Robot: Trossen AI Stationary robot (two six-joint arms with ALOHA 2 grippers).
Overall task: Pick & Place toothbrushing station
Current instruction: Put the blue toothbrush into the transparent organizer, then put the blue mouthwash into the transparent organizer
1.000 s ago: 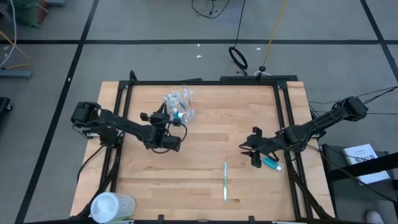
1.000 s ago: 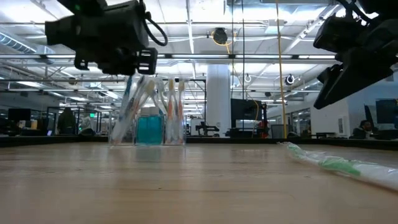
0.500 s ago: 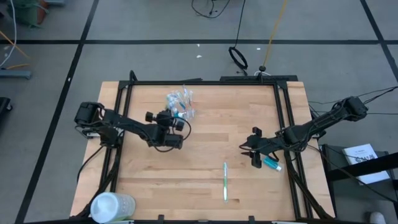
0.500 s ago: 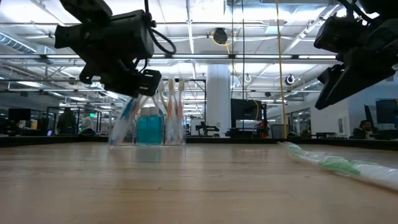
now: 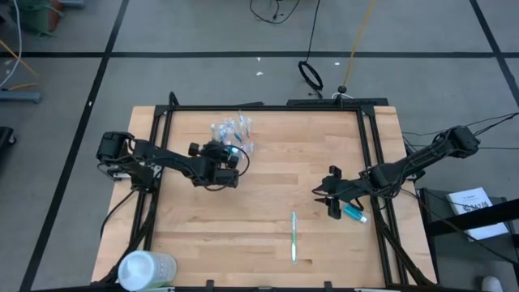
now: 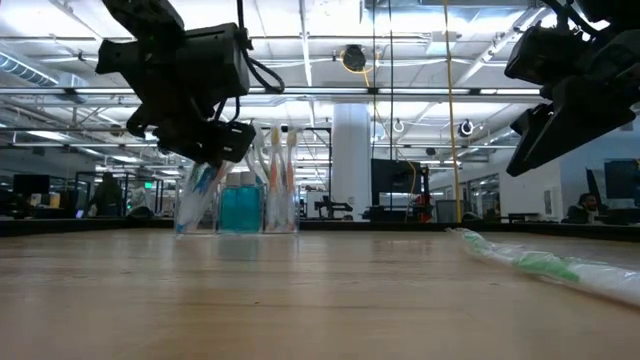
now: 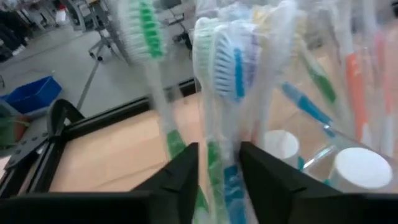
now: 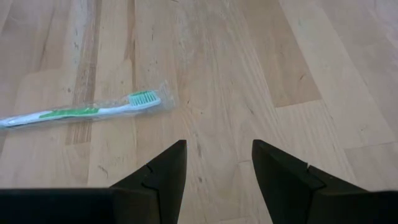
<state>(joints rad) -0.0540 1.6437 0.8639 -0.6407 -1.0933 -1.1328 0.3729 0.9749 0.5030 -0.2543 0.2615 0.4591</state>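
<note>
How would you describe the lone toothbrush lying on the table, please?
On the wooden table, look toward the near edge, right of centre. The green-and-white toothbrush lies flat in clear wrap, alone, while every other brush stands in the clear cup.

- No readable text, labels, brands, numbers or signs in any view.
- White sheet (image 5: pixel 472 202) on the floor past the counter's right edge carries dark print, too small to read.
- Teal bottle near the right edge: no legible marking.
- Wrapped toothbrush (image 8: pixel 81 111) on the counter: clear wrapper, no print visible.
- Room behind the counter in the low view: screens and fixtures, nothing legible.
</note>
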